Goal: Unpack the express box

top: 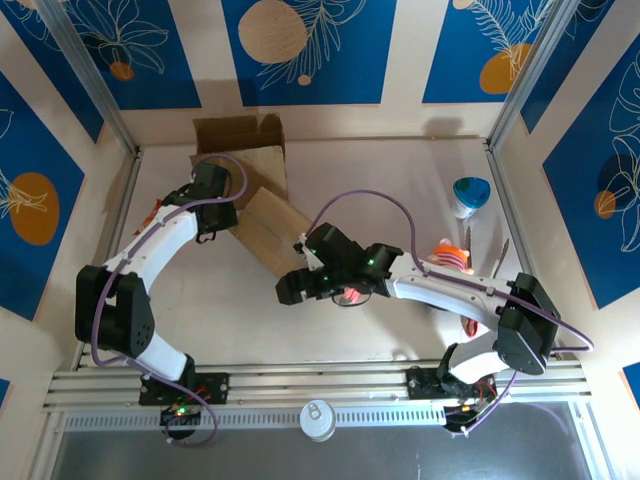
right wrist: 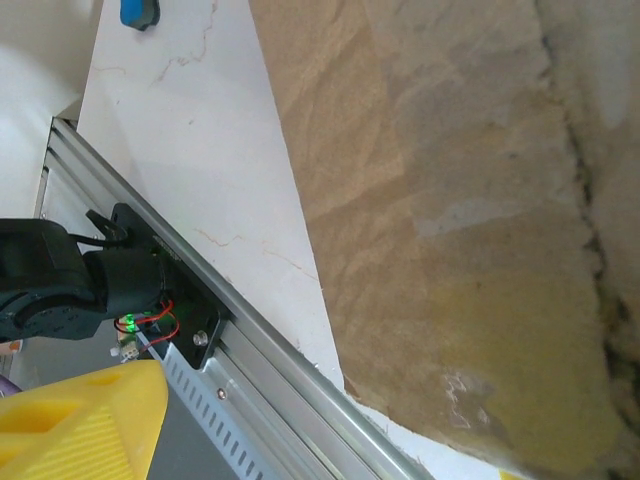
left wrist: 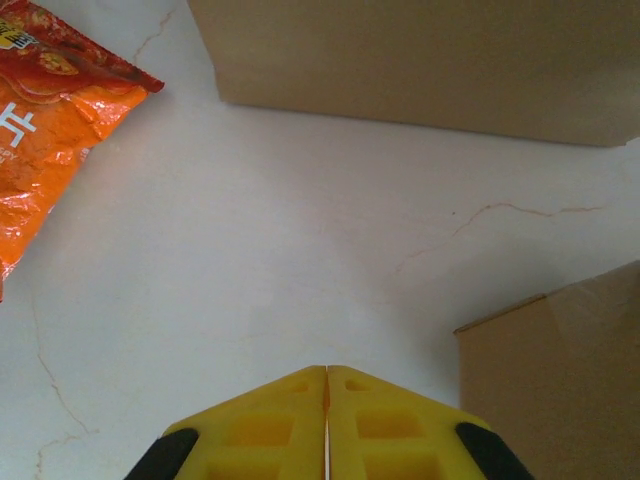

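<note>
Cardboard express box (top: pixel 240 165) is lying at the far left-centre of the table (top: pixel 400 175), its flaps open and a separate closed brown box lying toward the middle. Left arm is bending in from the left, its tool (left wrist: pixel 327 372) clenched and empty over bare table. Right arm is stretching across, its tool (top: pixel 291 287) spread wide at the closed box's end. Orange snack bag (left wrist: pixel 45 120) is lying near the box, and a blue cup (top: pixel 471 195) is standing well apart at the right.

Bright, even light, soft shadows; wrist close-ups slightly blurred.
</note>
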You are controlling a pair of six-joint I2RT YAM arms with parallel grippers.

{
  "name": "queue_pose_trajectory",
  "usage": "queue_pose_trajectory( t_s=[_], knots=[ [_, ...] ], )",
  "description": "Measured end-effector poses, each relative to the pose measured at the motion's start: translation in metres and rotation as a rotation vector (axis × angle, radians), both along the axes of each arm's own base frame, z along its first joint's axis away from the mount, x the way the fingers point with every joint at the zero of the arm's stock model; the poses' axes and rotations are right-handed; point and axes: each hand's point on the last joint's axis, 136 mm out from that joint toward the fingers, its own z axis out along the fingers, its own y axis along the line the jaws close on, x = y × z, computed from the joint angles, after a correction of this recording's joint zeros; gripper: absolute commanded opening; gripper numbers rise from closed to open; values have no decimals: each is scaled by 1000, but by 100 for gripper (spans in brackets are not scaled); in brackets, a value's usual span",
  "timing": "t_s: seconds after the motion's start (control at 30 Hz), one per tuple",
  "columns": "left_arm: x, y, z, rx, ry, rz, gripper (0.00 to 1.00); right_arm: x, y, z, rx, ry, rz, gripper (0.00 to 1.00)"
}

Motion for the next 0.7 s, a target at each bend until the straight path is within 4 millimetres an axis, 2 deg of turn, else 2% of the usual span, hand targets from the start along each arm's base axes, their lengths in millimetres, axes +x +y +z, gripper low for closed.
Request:
queue_pose_trajectory(
  t_s=[0.2, 0.3, 0.4, 0.5, 0.6, 0.7],
  knots=[
    [5, -1, 9, -11, -21, -2, 10, 17, -8, 11, -6, -11, -42, 86],
    [7, -1, 13, -10, -29, -7, 15, 28, -13, 17, -8, -20, -70, 88],
    [10, 0, 19, -16, -41, -7, 28, 36, -18, 23, -12, -26, -94, 90],
    [15, 2, 27, -15, -58, -8, 38, 41, -22, 28, -16, -31, -111, 92],
    [17, 3, 33, -8, -69, -15, 53, 42, -27, 33, -20, -32, -122, 95],
    [16, 8, 36, 1, -71, -18, 59, 44, -34, 44, -16, -38, -139, 96]
  ],
)
